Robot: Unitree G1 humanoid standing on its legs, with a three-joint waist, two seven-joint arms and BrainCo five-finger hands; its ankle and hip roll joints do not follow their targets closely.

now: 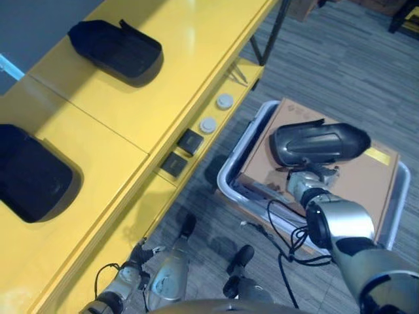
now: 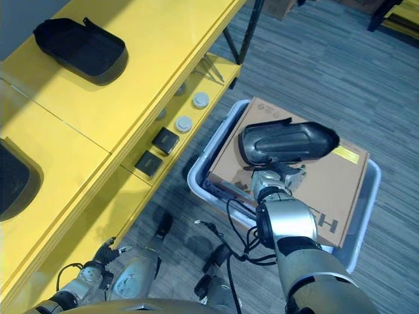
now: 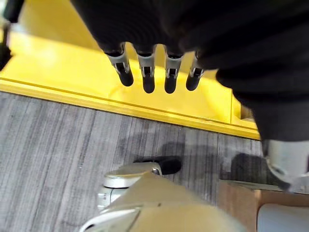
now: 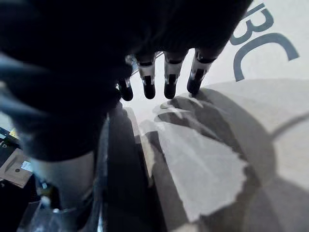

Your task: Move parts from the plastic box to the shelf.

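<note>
Down on the floor in the left eye view, a pale plastic box [image 1: 230, 171] holds a brown cardboard carton [image 1: 383, 175] that nearly fills it. Over the carton the right hand [image 1: 313, 185] is open beside a dark moulded part [image 1: 319, 142] that rests on the cardboard. Two more dark parts lie on the yellow shelf: one far [image 1: 116, 49], one near [image 1: 29, 171]. On the lower ledge sit two black blocks [image 1: 182, 152] and two white caps [image 1: 217, 112].

From the right eye view, the left hand [image 2: 105, 257] hangs low beside the shelf edge, holding nothing.

At the left wrist, its fingers [image 3: 147, 76] hang straight and relaxed over the yellow ledge [image 3: 58, 67].

At the right wrist, the fingers [image 4: 170, 79] point down above the printed carton [image 4: 270, 96].
</note>
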